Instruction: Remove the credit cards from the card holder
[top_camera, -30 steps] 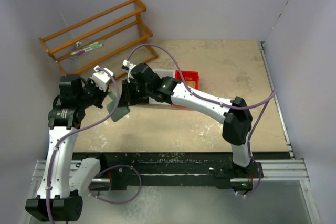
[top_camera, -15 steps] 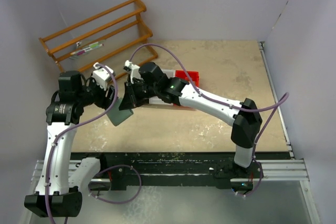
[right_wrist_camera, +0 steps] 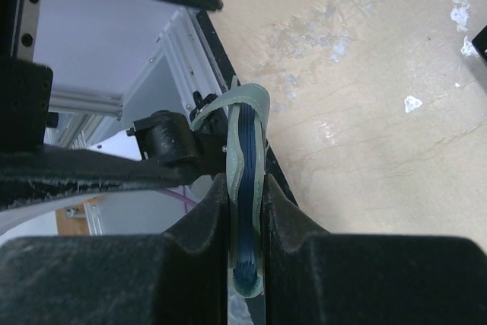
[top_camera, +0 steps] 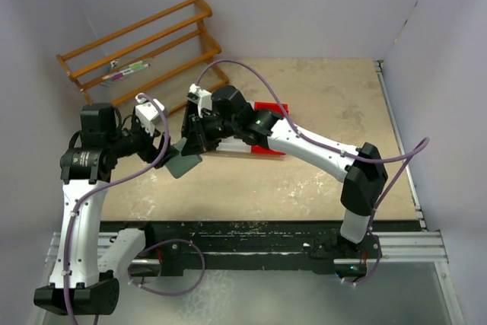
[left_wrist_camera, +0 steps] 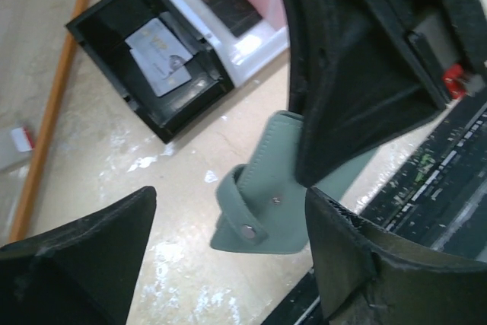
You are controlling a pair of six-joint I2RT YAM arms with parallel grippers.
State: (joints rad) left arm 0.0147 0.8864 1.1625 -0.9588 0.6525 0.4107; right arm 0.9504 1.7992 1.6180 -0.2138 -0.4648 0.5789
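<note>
Silvery grey-white, two overlapping cards lie in the black bin (left_wrist_camera: 99,24) and a black card (left_wrist_camera: 228,4) lies in the white bin (left_wrist_camera: 262,32) beside it, so by my reading at least three cards are out and sorted. The red bin (top_camera: 274,109) is largely hidden behind the right arm, and its contents cannot be made out. The card holder (left_wrist_camera: 283,188) hangs above the table (top_camera: 319,97), pinched edge-on between the fingers of the right gripper (top_camera: 192,141), with its snap tab drooping at the low end. The right wrist view shows dark blue layers between the pale covers – lining or cards, I cannot tell which – so at least a check of the pockets is probably left. The right arm reaches far to the left across the table with its wrist turned down. The left arm stands tall, its forearm angled toward the holder, and the left gripper (top_camera: 160,143) has its fingers spread wide on either side of the holder, touching nothing.
</note>
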